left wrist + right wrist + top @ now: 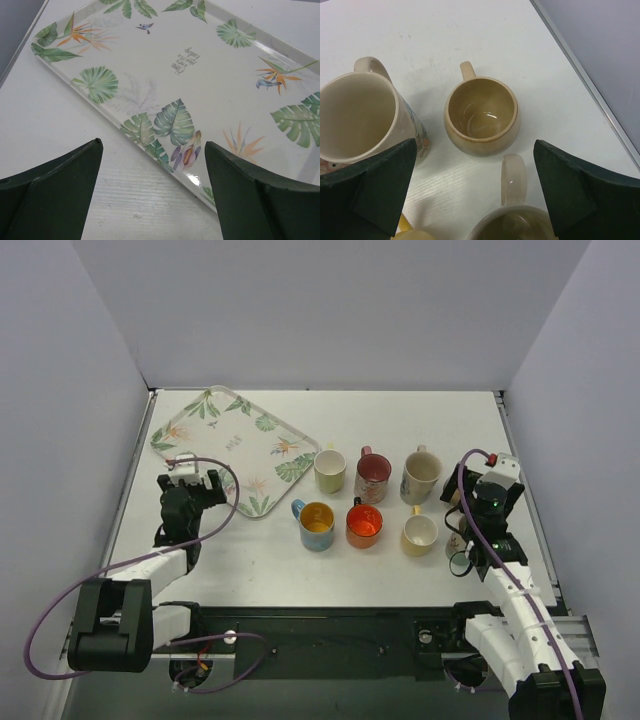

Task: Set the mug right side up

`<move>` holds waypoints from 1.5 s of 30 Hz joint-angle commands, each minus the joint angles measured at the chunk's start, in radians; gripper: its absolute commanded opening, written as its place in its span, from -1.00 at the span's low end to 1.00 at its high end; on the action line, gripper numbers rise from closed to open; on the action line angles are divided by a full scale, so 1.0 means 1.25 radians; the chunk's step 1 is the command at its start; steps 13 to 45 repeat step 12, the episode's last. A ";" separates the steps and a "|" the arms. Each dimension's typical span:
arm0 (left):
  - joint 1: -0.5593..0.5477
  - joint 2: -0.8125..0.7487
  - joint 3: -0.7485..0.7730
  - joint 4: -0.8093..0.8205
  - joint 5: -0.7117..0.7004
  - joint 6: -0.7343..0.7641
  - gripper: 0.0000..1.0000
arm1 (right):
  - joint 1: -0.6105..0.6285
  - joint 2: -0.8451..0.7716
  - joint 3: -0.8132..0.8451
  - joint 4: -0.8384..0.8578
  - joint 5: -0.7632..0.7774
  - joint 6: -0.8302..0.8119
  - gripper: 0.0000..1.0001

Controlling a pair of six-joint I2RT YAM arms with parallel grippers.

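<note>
Several mugs stand mouth up on the white table: a pale green one [330, 470], a pink one [372, 476], a tall cream one [420, 476], a blue one [317, 525], a red one [364, 524] and a cream one with a yellow handle [419, 534]. In the right wrist view I see the tall cream mug [357, 117], a round tan mug [482, 115] and another mug's rim and handle [513, 180], all upright. My right gripper [475, 150] is open and empty above that handle. My left gripper [152, 170] is open and empty at the tray's near edge.
A leaf-patterned tray [235, 445] lies at the back left; its rim [150, 150] runs between my left fingers. The right wall's base edge [585, 85] is close to the tan mug. The right arm [490, 505] hides the two mugs nearest it in the top view.
</note>
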 commanded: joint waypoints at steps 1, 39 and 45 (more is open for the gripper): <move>-0.004 -0.016 -0.006 0.076 0.023 0.015 0.87 | -0.002 -0.005 -0.013 0.046 0.002 0.003 0.92; -0.007 -0.004 -0.007 0.080 0.018 0.021 0.87 | -0.002 -0.005 -0.015 0.049 -0.020 0.012 0.93; -0.007 -0.004 -0.007 0.080 0.018 0.021 0.87 | -0.002 -0.005 -0.015 0.049 -0.020 0.012 0.93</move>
